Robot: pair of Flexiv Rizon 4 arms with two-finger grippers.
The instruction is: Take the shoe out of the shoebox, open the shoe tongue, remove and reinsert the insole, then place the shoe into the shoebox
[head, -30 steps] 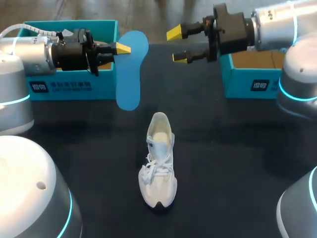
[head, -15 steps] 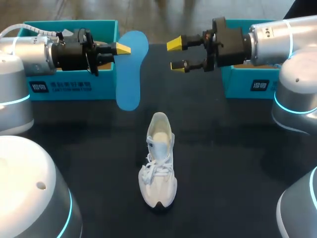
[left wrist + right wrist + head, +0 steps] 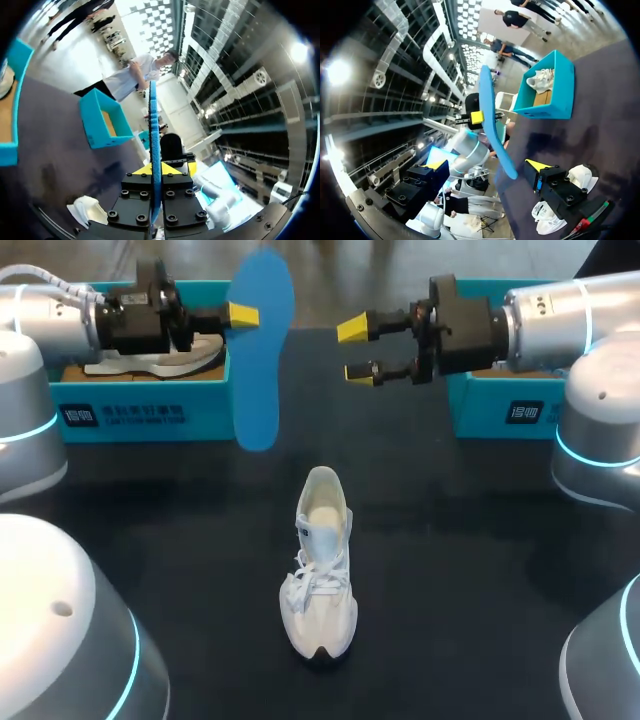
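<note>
- Head view: the left fingers [image 3: 243, 315] are pinching the blue insole [image 3: 258, 350], which hangs upright above the bench [image 3: 480, 540] next to the left shoebox [image 3: 130, 415]. The right fingers [image 3: 352, 330] are spread, nothing in them. The white shoe [image 3: 320, 560] stands mid-bench, apart from both.
- Left wrist view: the insole [image 3: 154, 140] is edge-on, squeezed between the fingers.
- Right wrist view: the right fingers gape, with the insole [image 3: 495, 130] just ahead of them.

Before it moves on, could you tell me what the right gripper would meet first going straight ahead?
Probably the blue insole, held by the left gripper: the right wrist view shows it straight ahead of the right gripper's open fingers, though depth is unclear.
</note>
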